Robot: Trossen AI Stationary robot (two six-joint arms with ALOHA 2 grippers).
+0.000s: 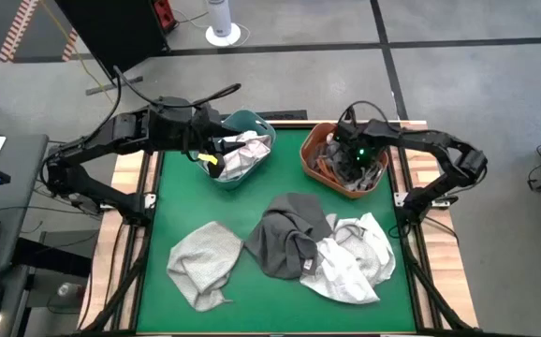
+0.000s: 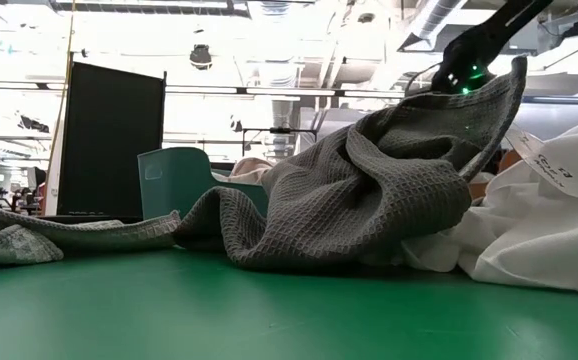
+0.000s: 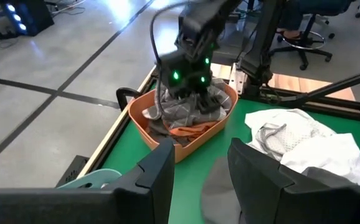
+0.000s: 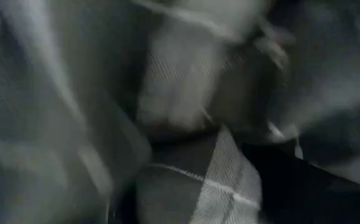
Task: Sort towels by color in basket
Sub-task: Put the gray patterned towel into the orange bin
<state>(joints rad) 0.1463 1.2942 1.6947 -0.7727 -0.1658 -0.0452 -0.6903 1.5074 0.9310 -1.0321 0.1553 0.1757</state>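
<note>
My left gripper (image 1: 216,152) (image 3: 202,180) hangs open over the teal basket (image 1: 252,124), touching nothing. That basket holds white and light cloth (image 1: 242,154). My right gripper (image 1: 353,157) (image 3: 189,93) reaches down into the orange basket (image 1: 313,140) (image 3: 149,127), among grey checked (image 3: 186,112) and rust-orange (image 3: 189,130) towels. Its wrist view is filled with dark cloth crossed by thin white lines (image 4: 223,174). A light grey towel (image 1: 205,264), a dark grey towel (image 1: 287,239) (image 2: 369,190) and a white towel (image 1: 357,257) (image 2: 539,210) lie crumpled on the green table.
Both baskets stand at the far edge of the green mat (image 1: 252,201), teal on the left and orange on the right. The three loose towels cover the near half. Wooden table rims (image 1: 128,201) run along both sides. An office chair (image 3: 304,37) stands beyond the table.
</note>
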